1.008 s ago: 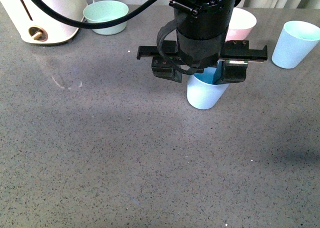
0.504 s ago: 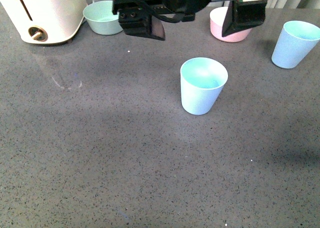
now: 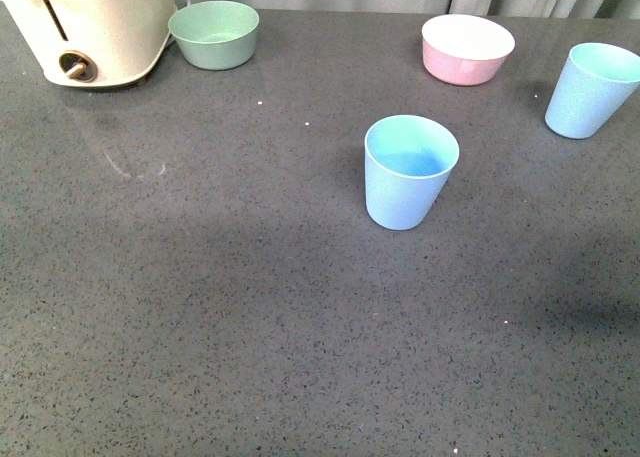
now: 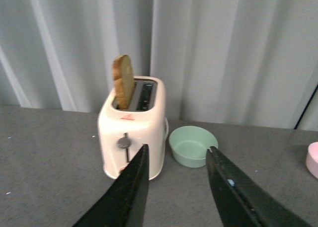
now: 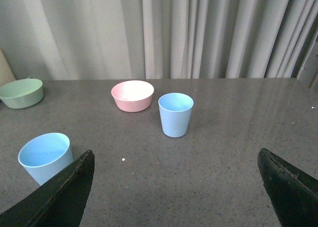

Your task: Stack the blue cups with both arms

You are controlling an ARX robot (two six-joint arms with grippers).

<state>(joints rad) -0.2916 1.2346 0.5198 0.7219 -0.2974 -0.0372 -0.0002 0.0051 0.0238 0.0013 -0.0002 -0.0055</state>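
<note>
Left end effector (image 4: pixel 179 148) is closing empty and right end effector (image 5: pixel 174 155) is gaping empty; one blue cup (image 3: pixel 410 172) is standing centrally, the second cup (image 3: pixel 590 89) well apart. An off-centre pinch is risking tipping either.

In the left wrist view the left gripper (image 4: pixel 177 148) shows as two black fingers (image 4: pixel 131 192). They are flat and blade-like, broad at the root and narrowing to blunt tips, with a dull sheen along their inner faces. One of them carries a tiny pale blue speck (image 4: pixel 230 182) near its inner edge. In the right wrist view the right gripper (image 5: pixel 175 152) shows two matte black fingers (image 5: pixel 64 197) of the same tapering, wedge-like cut, with a faintly grainy surface.
</note>
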